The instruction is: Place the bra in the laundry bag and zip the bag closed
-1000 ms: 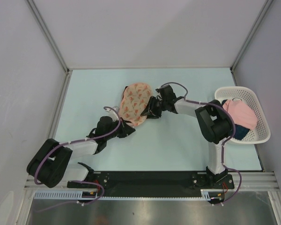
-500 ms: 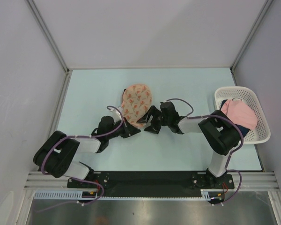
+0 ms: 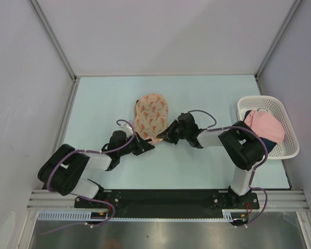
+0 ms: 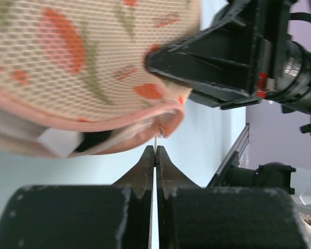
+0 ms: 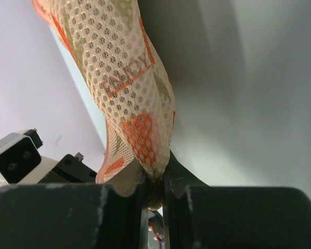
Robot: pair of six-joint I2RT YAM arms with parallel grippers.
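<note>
The peach laundry bag [image 3: 151,115] with orange tulip pattern lies mid-table. My left gripper [image 3: 146,144] is at its near end, shut on a thin pale zip pull [image 4: 155,141] hanging from the rim; in the left wrist view the gripper [image 4: 155,153] sits just below the bag [image 4: 67,52]. My right gripper [image 3: 164,138] is shut on the mesh fabric at the bag's near right edge, seen in the right wrist view [image 5: 155,179] with the bag [image 5: 119,78] rising from it. The bra is mostly hidden; a black sliver [image 4: 96,140] shows in the rim gap.
A white lattice basket [image 3: 293,148] stands at the right edge, holding a pink folded cloth [image 3: 264,124] and a dark blue cloth [image 3: 267,146]. Grey walls enclose the table at back and sides.
My right gripper was open at the bag's near right edge, and has now shut on the fabric there. The left gripper stayed at the near end.
</note>
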